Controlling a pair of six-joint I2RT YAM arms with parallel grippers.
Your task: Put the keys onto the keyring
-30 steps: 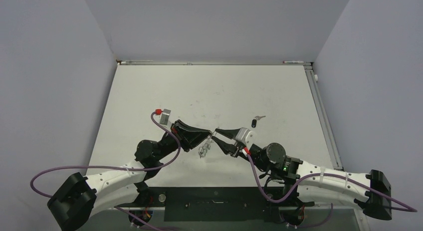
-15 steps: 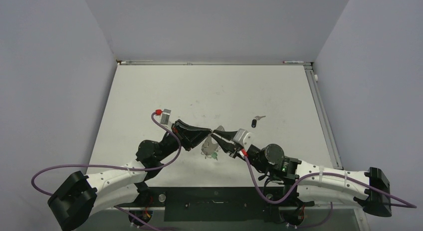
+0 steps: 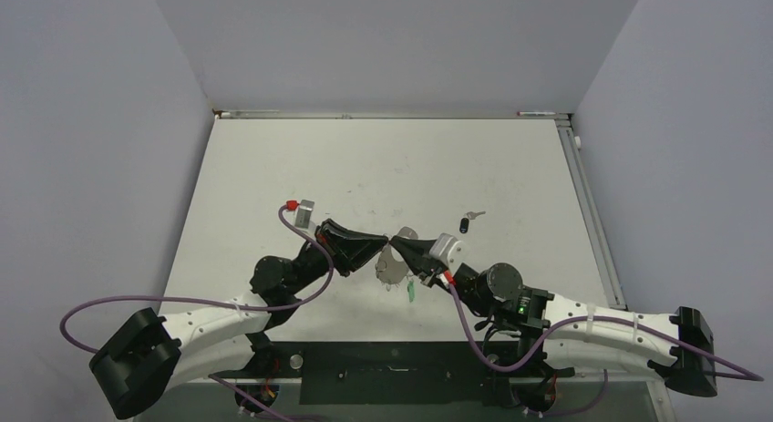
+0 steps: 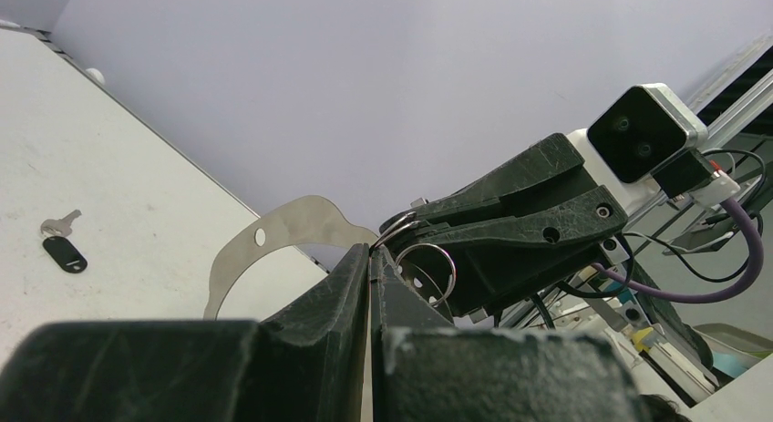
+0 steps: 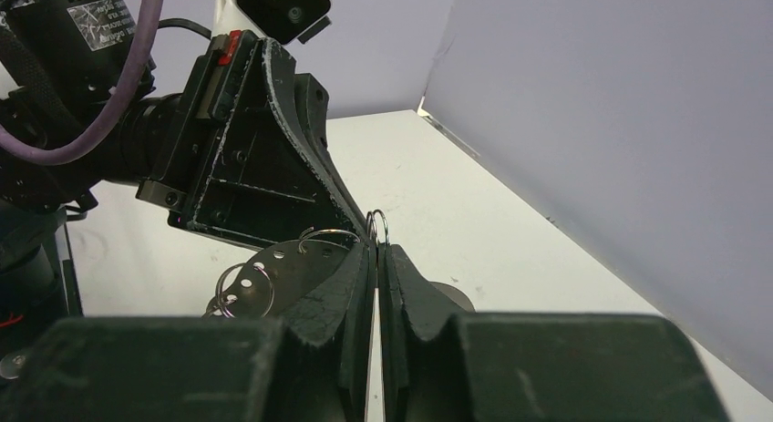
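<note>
**Held aloft, two-point grip**

Left tool [image 3: 381,246] and right tool [image 3: 394,246] are meeting tip to tip above the worktop's [image 3: 301,158] near-middle. Both are clamping the keyring [image 3: 392,269], green tag [image 3: 411,291] dangling. Black-headed key [image 3: 466,225] is lying mid-worktop, apart.

Table [image 3: 273,167]: white top with faint scuffs just beyond the left gripper [image 3: 384,248] and right gripper [image 3: 393,246], which sit over its near-middle. Lavender-grey walls box it in. The back wall [image 3: 392,39] is well beyond both grippers, the left wall [image 3: 82,149] is out past the left gripper, and the right wall [image 3: 693,149] is out past the right one. Metal strip [image 3: 392,116] along the far edge, a second rail [image 3: 592,203] down the right edge. Black base plate [image 3: 383,363] on the near side of the grippers. Light is flat and even, shadows soft.
</note>
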